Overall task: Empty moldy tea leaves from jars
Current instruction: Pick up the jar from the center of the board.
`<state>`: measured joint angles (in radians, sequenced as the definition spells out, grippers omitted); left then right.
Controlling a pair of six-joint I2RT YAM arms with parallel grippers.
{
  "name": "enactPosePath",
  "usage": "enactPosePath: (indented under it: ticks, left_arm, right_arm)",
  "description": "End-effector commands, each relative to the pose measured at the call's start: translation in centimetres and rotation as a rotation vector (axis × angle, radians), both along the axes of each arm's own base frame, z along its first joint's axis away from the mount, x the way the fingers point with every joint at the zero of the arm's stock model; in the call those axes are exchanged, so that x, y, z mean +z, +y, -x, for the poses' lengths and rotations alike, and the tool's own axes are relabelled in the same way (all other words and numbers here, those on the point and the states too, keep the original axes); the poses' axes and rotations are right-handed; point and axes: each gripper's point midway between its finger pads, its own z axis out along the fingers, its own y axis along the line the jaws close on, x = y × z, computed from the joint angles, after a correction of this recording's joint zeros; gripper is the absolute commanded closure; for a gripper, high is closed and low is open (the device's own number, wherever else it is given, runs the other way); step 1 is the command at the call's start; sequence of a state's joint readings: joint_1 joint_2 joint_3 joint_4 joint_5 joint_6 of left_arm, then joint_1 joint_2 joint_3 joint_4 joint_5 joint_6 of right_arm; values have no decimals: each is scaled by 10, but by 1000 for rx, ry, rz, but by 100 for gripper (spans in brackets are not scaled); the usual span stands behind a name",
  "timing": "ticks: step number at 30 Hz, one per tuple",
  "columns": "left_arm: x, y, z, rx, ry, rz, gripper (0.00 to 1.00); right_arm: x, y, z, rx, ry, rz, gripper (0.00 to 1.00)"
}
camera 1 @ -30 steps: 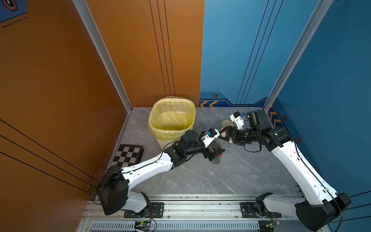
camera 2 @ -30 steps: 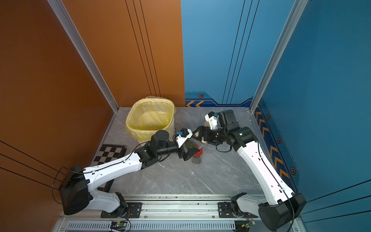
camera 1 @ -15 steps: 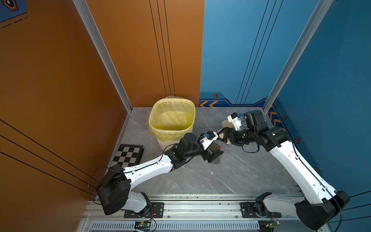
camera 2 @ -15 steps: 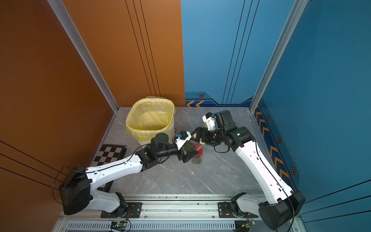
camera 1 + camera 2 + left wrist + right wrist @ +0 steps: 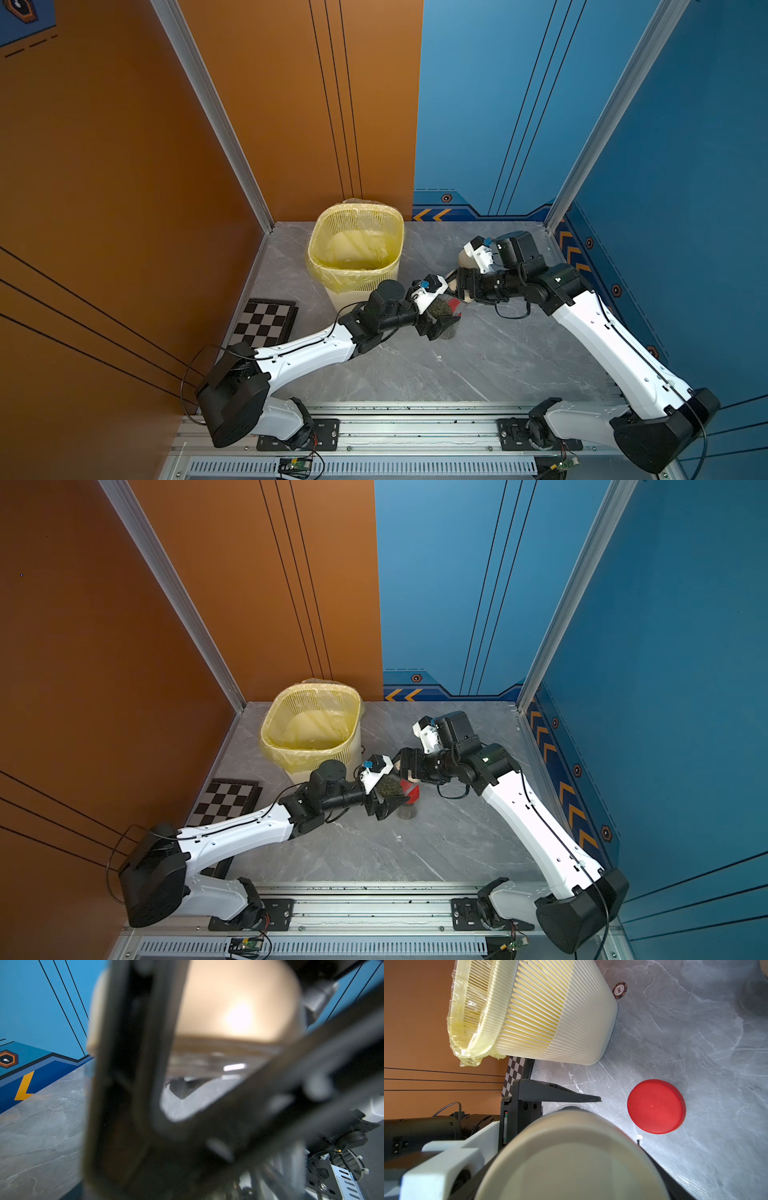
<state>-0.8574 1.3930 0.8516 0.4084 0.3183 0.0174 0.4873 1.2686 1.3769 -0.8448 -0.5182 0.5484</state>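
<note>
Tea leaves [image 5: 387,788]: dark green-brown clump inside the held jar [image 5: 445,305]. That jar lies tilted on its side, off the table [image 5: 478,365], in front of the bin [image 5: 365,286].

Held jar: clear glass, beige lid [image 5: 571,1157] on. The left gripper [image 5: 441,313] clamps its glass body, jaws standing wide to span it.

Right gripper [image 5: 457,286]: at the lid end, a finger to either side of the beige lid. I cannot tell whether they bite on it or only flank it.

Red-lidded jar [image 5: 656,1106]: upright on the table, just beside and below the held one, lid on.

Third jar [image 5: 465,261]: beige lid, behind the right wrist, mostly hidden.

Bin: cream slats, yellow bag. I make out no leaves in it.

Step in hand, as I judge it: unscrewing this lid, one arm holding and the other turning. Nothing looks emptied yet.

Next move calls for a firm squeeze on the lid and a twist about the jar's axis while the left hold resists. The lid must be drawn clear before I swing the mouth over the bin and tip. A lid freed over the table would likely spill crumbs.
</note>
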Motion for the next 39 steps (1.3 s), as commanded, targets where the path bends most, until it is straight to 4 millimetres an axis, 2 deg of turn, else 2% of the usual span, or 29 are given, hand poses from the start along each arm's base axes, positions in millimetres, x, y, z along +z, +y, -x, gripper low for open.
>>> enactPosePath:
  ticks: [1,14,27,31,35,39]
  left_arm:
    - [18,7,-4,27,-25,53,7]
    - [19,9,-7,24,4,68,13]
    - [19,10,-7,25,8,68,6]
    - [17,9,-7,13,20,69,12]
    - [17,6,-6,-9,39,77,32]
    - [18,6,-5,-18,44,80,44]
  right_arm:
    - [8,7,-3,11,-37,-22,57]
    - [1,4,-5,7,-39,9,57]
    - [-3,-2,-7,-3,-55,47,58]
    - [-3,-1,-7,-1,-54,45,58]
    - [-4,-1,-6,2,-49,48,58]
    - [-4,0,-7,7,-47,45,57]
